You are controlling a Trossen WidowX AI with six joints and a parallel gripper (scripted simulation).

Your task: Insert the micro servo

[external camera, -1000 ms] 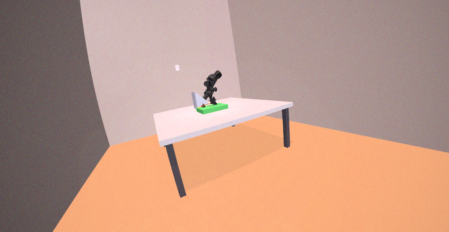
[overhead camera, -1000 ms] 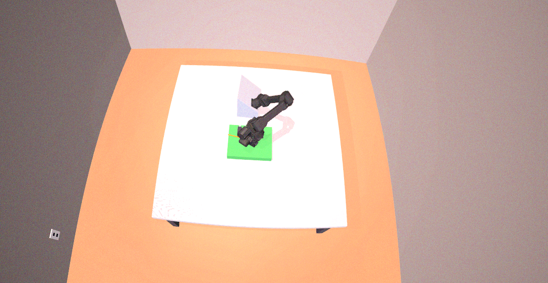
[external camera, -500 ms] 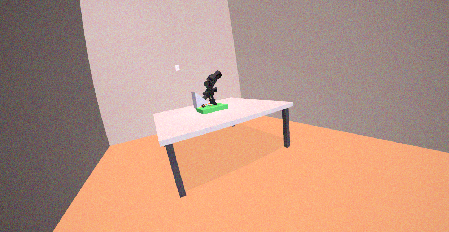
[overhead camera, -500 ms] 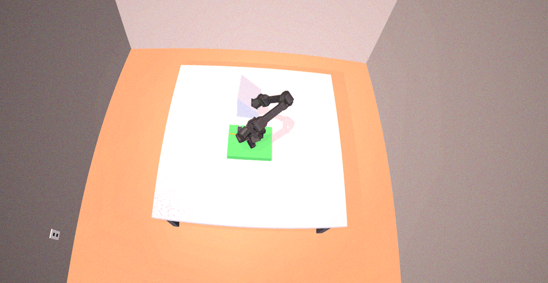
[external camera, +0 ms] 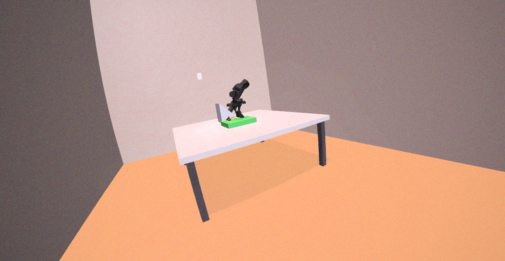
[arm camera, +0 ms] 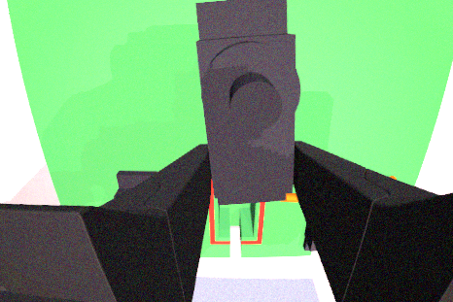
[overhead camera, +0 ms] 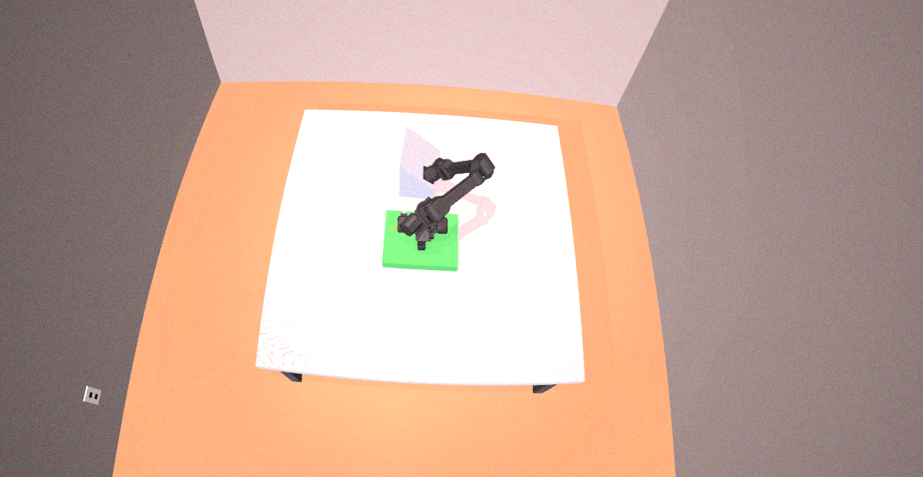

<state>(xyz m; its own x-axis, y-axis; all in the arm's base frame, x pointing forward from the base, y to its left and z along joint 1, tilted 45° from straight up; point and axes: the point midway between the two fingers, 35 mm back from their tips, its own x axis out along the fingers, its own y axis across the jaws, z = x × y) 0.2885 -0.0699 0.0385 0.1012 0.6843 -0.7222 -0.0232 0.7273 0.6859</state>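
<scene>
My gripper (arm camera: 250, 153) (external camera: 237, 109) is shut on the loose dark grey micro servo (arm camera: 255, 103), its output shaft facing the wrist camera. Its orange cable (arm camera: 292, 198) (external camera: 231, 118) (overhead camera: 394, 227) leaves from beside the servo's lower end in the wrist view. The servo is over the green deck (overhead camera: 412, 260) (external camera: 243, 121) (arm camera: 379, 20). The red-outlined pocket (arm camera: 236, 243) shows just below the servo in the wrist view, its upper part hidden behind the servo. A notch (arm camera: 235, 239) opens at its lower edge. The servo's height above the deck is hard to tell.
A dark servo (arm camera: 136, 179) is on the deck to the left in the wrist view, partly behind a finger. Another dark part (arm camera: 309, 244) shows beside the right finger. A pale wedge (overhead camera: 416, 180) (external camera: 221, 113) stands on the table (overhead camera: 348, 326) (external camera: 204, 137) behind the deck.
</scene>
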